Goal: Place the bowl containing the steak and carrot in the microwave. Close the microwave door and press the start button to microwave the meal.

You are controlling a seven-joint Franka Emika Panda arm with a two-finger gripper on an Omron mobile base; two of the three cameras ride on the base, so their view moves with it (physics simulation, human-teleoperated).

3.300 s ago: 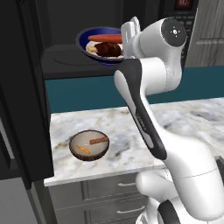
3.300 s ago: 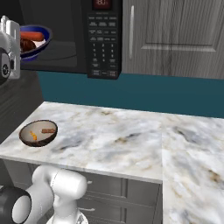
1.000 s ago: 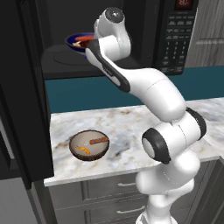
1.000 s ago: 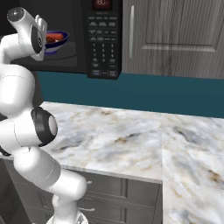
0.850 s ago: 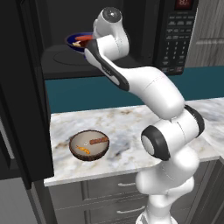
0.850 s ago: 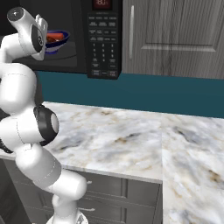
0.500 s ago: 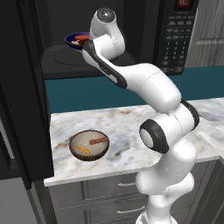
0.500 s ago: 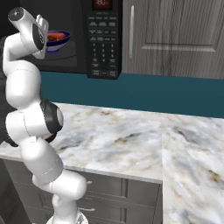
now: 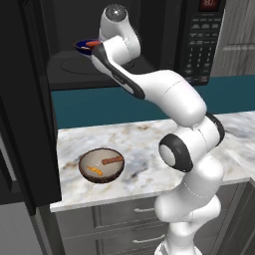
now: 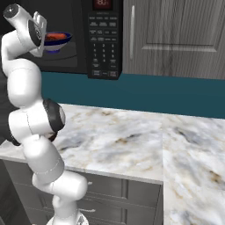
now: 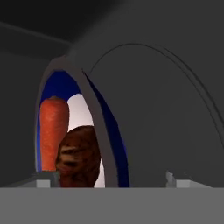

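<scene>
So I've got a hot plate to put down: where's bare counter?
The marble counter is bare from the robot's arm rightward, below the cabinet door. The left end is crowded: the brown bowl sits there, hemmed by the open microwave door.

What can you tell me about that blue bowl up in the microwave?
The bowl is round, dark blue around the inside with a white bottom, on a small blue foot. It sits upright on the turntable inside the open microwave, toward the back. It holds an orange carrot and a brown steak lying side by side. In the hand view its rim stands between the two spread fingers, which look apart from it.
</scene>
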